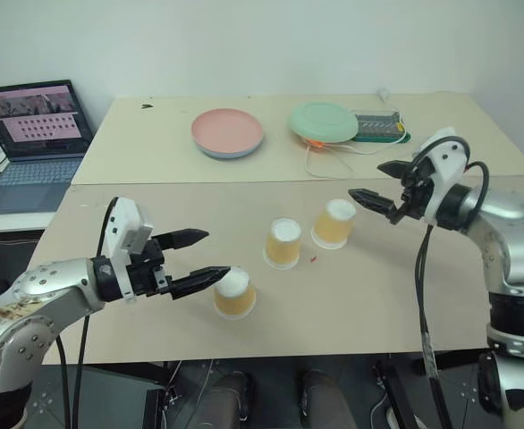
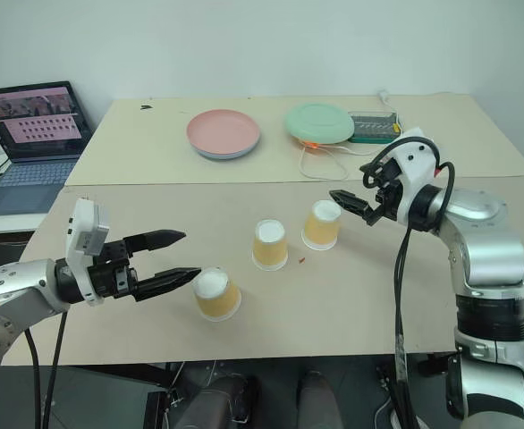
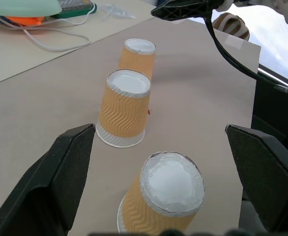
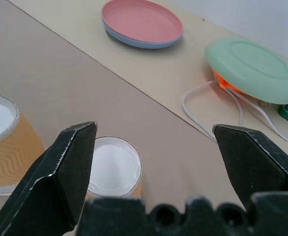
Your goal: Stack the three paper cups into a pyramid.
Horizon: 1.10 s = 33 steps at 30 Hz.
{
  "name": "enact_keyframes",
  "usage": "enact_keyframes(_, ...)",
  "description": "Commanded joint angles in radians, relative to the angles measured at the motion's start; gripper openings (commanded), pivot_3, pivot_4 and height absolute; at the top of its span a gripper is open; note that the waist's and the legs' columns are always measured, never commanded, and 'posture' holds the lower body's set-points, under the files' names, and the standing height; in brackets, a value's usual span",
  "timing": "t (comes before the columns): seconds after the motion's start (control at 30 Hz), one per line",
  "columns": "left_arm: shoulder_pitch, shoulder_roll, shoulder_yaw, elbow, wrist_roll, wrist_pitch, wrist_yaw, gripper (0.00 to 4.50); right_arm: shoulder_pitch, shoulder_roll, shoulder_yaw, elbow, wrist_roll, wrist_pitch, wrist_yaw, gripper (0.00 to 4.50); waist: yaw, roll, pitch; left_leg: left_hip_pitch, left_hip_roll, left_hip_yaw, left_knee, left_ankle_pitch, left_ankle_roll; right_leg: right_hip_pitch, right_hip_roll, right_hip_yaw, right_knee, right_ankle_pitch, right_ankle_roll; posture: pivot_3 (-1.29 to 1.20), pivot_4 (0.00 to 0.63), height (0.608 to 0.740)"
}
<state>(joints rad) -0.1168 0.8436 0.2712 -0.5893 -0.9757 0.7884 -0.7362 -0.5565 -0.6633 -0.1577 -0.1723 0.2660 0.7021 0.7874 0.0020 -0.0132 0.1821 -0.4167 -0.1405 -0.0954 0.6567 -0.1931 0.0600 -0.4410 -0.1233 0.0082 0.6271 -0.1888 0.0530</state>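
Three paper cups (image 1: 283,243) stand upside down, apart, mid-frame on the table (image 1: 155,152). The left gripper (image 1: 201,259), wide open and empty, sits beside the lower-left cup (image 1: 234,295). The right gripper (image 1: 373,188), also wide, hovers beside the upper-right cup (image 1: 334,223).

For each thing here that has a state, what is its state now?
Three yellow-orange paper cups: upside down, apart, unstacked.
Left gripper: open, empty, beside the nearest cup.
Right gripper: open, empty.
Grey laptop: open, screen lit.
Green round plate: upside down.
Pink round plate: upright, empty.
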Motion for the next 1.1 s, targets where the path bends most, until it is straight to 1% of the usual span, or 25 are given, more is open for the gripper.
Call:
enact_keyframes(0.03, -0.022, 0.013, 0.008, -0.004, -0.005, -0.002, -0.010, 4.50, -0.001, 0.003, -0.018, -0.038, 0.033, 0.011, -0.030, 4.41, 0.001, 0.000, 0.000, 0.000, 0.000, 0.000, 0.000, 0.000, 0.000, 0.000, 0.000, 0.000, 0.000, 0.000, 0.000, 0.00, 0.150, 0.718)
enact_keyframes(0.33, -0.021, 0.019, 0.014, -0.006, -0.006, 0.000, -0.011, 4.50, 0.027, -0.005, -0.006, -0.040, 0.068, 0.021, -0.024, 4.41, 0.001, 0.000, 0.000, 0.000, 0.000, 0.000, 0.000, 0.000, 0.000, 0.000, 0.001, 0.000, -0.001, 0.000, 0.000, 0.00, 0.150, 0.718)
enact_keyframes(0.57, -0.017, 0.026, 0.020, -0.009, -0.011, 0.004, -0.009, 4.50, 0.093, -0.074, -0.027, -0.079, 0.127, 0.022, 0.051, 4.41, 0.005, 0.000, 0.000, 0.000, 0.000, 0.000, 0.000, 0.000, 0.001, 0.001, 0.000, 0.000, -0.001, -0.001, 0.001, 0.00, 0.150, 0.718)
enact_keyframes(0.7, -0.016, 0.028, 0.021, -0.012, -0.016, 0.005, -0.007, 4.50, 0.130, -0.105, -0.002, -0.081, 0.122, 0.000, 0.066, 4.41, 0.007, 0.000, 0.000, 0.000, 0.000, 0.000, 0.000, 0.000, 0.001, 0.001, 0.000, 0.000, -0.001, -0.002, 0.004, 0.00, 0.150, 0.718)
enact_keyframes(0.83, -0.013, 0.030, 0.024, -0.018, -0.020, 0.007, -0.003, 4.50, 0.120, -0.073, 0.056, -0.039, 0.076, -0.035, 0.027, 4.41, 0.003, 0.000, 0.000, 0.000, 0.001, 0.000, 0.000, 0.000, 0.001, 0.001, 0.000, 0.000, -0.001, -0.004, 0.007, 0.00, 0.150, 0.718)
enact_keyframes(1.1, -0.001, 0.037, 0.041, -0.028, -0.027, 0.010, 0.005, 4.50, 0.076, -0.030, 0.114, 0.060, 0.024, -0.093, -0.012, 4.41, 0.008, 0.000, 0.000, 0.000, 0.001, 0.001, 0.000, 0.000, 0.001, 0.001, 0.000, 0.000, -0.001, -0.003, 0.005, 0.00, 0.150, 0.718)
